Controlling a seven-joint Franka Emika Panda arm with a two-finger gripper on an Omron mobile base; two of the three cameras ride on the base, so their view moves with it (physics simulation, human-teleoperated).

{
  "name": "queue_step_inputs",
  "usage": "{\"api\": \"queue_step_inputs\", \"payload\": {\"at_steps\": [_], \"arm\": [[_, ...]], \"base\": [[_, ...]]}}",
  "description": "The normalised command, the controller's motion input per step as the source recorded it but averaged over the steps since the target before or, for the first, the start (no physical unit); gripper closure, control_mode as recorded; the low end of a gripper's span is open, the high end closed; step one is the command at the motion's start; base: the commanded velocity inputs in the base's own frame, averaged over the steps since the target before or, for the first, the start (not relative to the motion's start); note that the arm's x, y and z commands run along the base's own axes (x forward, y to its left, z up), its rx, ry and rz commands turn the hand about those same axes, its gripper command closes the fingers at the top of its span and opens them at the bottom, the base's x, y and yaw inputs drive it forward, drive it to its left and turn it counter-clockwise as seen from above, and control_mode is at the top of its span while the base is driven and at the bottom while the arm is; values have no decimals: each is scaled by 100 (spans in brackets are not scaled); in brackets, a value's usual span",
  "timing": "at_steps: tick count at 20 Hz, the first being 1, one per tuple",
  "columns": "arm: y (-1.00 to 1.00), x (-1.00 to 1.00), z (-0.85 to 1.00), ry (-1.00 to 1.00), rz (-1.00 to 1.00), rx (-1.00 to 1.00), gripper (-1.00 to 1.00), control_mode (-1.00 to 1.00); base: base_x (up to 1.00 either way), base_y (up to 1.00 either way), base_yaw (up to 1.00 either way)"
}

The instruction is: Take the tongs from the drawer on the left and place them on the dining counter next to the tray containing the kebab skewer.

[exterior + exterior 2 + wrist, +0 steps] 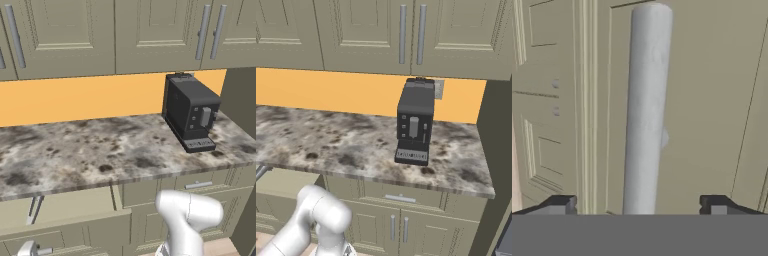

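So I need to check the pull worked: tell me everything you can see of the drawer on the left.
The drawer is a wide, shallow box with a panelled sage-grey front, standing pulled out from under the granite wall counter. Its pale inside floor shows in the left base view, with tongs lying on it. In the hand view its silver bar handle runs between the gripper fingertips, which stand wide apart and clear of it.

No readable text anywhere. The coffee machine has front panel marks, but they're probably just buttons, too blurry to read.
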Motion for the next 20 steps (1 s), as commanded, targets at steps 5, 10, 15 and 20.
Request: {"api": "queue_step_inputs", "payload": {"at_steps": [5, 10, 15, 20], "arm": [[-1, -25, 36, 0, -1, 0, -100, -100], [-13, -4, 38, 0, 0, 0, -100, -100], [-24, 0, 29, 5, 0, 3, -100, -100], [-10, 0, 34, 7, 0, 5, -100, -100]], "base": [[0, 0, 0], [0, 0, 0], [0, 0, 0], [0, 0, 0]]}}
